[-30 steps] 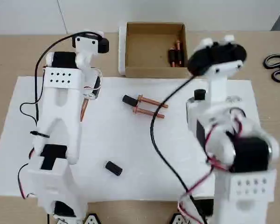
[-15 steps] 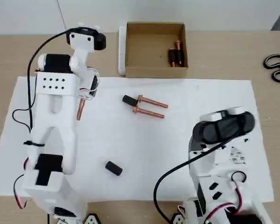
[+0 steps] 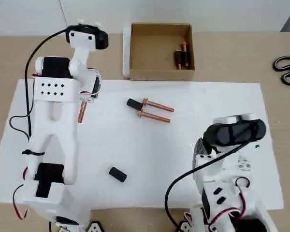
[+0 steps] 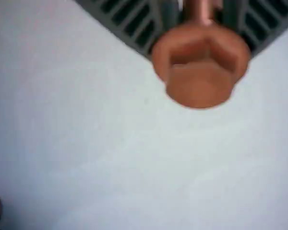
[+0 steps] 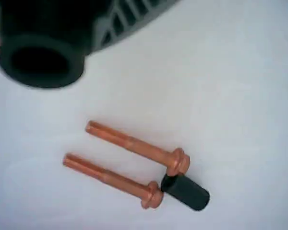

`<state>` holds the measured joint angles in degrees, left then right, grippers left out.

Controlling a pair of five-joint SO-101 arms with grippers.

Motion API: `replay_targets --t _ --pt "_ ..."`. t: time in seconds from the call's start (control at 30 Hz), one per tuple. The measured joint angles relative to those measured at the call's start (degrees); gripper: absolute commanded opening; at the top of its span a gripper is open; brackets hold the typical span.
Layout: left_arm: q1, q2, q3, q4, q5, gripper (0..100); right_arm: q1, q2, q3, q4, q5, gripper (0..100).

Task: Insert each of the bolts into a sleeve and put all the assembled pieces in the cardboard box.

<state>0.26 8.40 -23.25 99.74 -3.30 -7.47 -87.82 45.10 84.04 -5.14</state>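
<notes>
Over the last second my right arm has folded back from the far side, near the cardboard box (image 3: 157,75), to the near right part of the white sheet (image 3: 232,96). My right gripper (image 3: 201,146) is clamped on a black sleeve (image 5: 38,57), whose open bore faces the wrist camera. My left gripper (image 3: 88,95) has drifted slightly toward the far left corner. It is closed on a copper bolt (image 3: 82,112), with the head large in its own wrist view and the free end hanging over the sheet. Judgement: I have both halves of one pair in hand, but they are well apart, so the arms must converge before insertion can start. Still to do: two loose bolts (image 3: 156,111) lie side by side mid-sheet, a second sleeve (image 3: 133,103) rests against their heads, and a third sleeve (image 3: 118,174) sits alone nearer my bases. The box holds what look like two assembled pieces (image 3: 181,57) by its right wall.
</notes>
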Motion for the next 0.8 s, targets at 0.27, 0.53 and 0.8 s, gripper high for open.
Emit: replay_targets --t 0.27,0.53,0.8 --pt "1.2 0.0 -3.3 0.1 0.0 1 -0.1 0.4 3.7 -11.9 -0.2 0.4" --pt "3.3 -6.9 -20.4 0.1 12.5 1 -0.1 0.4 6.9 -24.6 -0.5 0.4" --pt "13.8 -13.1 -27.3 -0.4 17.8 1 -4.2 0.4 7.2 -26.9 -0.5 0.4"
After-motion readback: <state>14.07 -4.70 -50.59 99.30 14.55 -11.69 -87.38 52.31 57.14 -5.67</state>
